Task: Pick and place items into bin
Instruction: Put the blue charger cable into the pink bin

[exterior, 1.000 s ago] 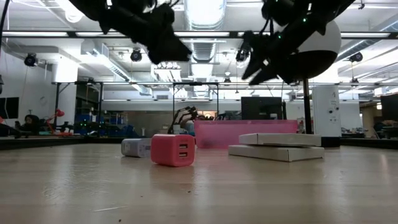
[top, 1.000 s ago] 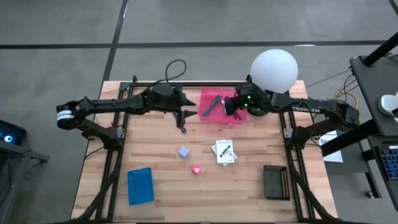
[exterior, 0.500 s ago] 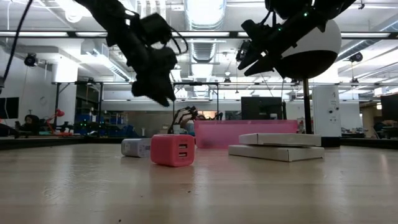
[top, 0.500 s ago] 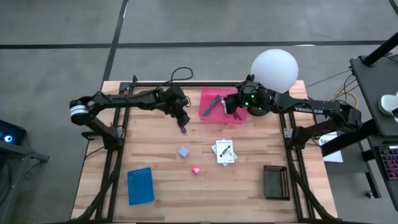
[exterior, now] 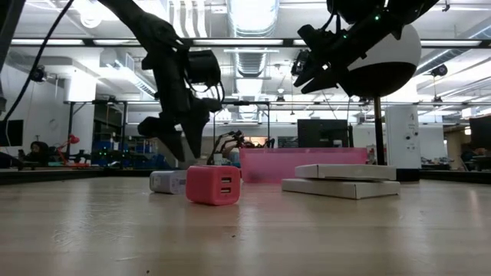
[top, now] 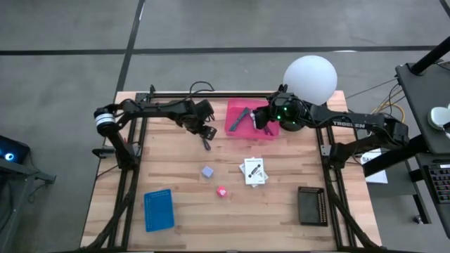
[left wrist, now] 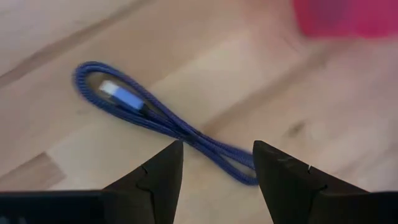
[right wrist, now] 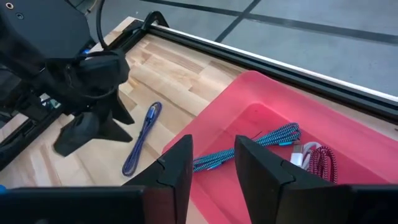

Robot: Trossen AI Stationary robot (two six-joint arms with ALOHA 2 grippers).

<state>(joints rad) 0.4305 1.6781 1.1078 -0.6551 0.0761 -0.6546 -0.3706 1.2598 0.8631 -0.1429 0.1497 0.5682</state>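
The left gripper has dropped, jaws open, above the purple cord left of the bin; lower squarely astride its middle, while the right gripper, parted and empty, hovers over the bin.

**Counting what is sitting on the table**

Two robot arms are reaching over the table. One pink bin is standing at the far edge, and three cables are lying inside it: one teal braided cable, one red braided cable and one white-ended cable. One purple cable is lying on the wood just beside the bin. Two small cube chargers are sitting near the middle: one lavender, one pink. Two flat white boxes, stacked, the top one with black print, are lying near them. One blue perforated tray and one black tray are resting toward the near edge. One white globe is showing behind the table.
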